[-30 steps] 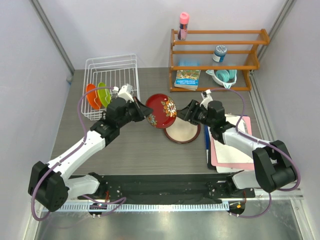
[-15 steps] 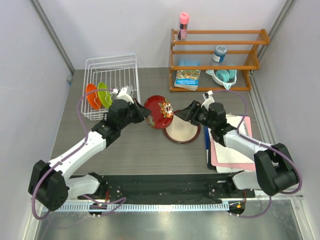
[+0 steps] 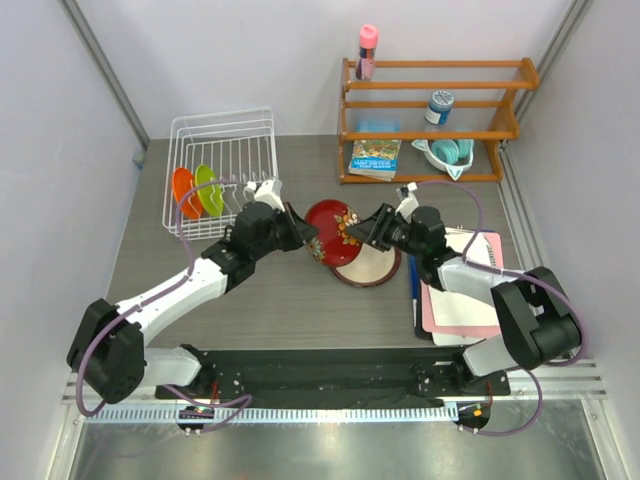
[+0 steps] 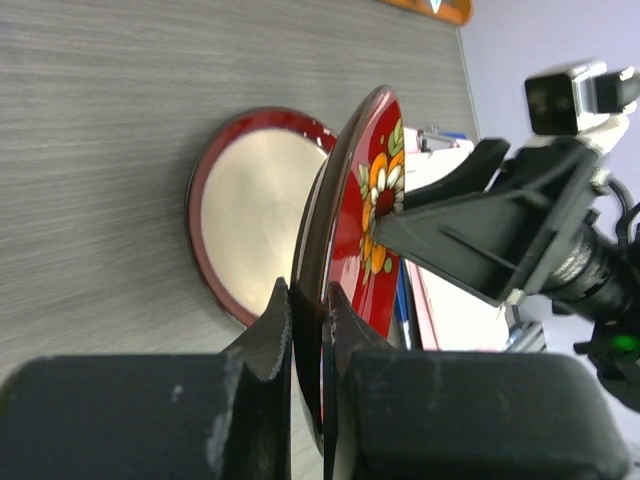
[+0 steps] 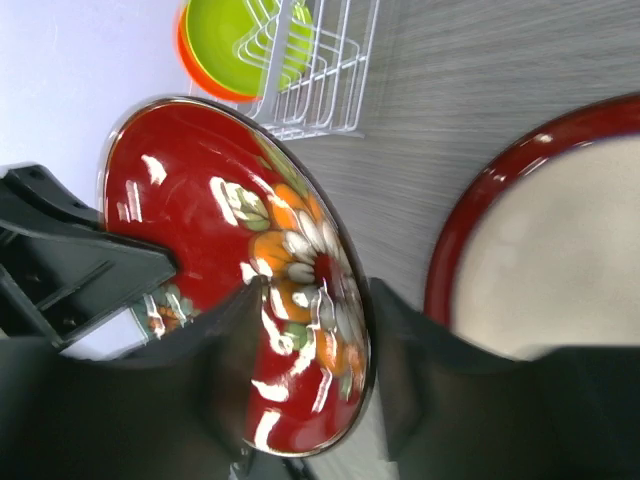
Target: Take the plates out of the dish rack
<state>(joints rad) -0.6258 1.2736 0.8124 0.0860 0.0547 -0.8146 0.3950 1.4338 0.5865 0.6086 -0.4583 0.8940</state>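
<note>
Floral plate (image 3: 331,233) moved right; right claw (image 3: 362,230) straddles rim.

The large cream, dark-red-rimmed plate (image 5: 540,260) runs off the right wrist view's right edge. From above, the dark red floral plate (image 3: 333,232) covers its far left part. Behind the small lime green plate (image 5: 232,40), the small orange plate (image 5: 184,45) shows only a sliver.

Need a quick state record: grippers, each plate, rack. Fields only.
left gripper: shut on floral plate rim, plate held on edge
right gripper: open, fingers straddle the opposite rim
cream plate: flat on table, out of rack
green plate: upright in dish rack
orange plate: upright in rack, beside green
</note>
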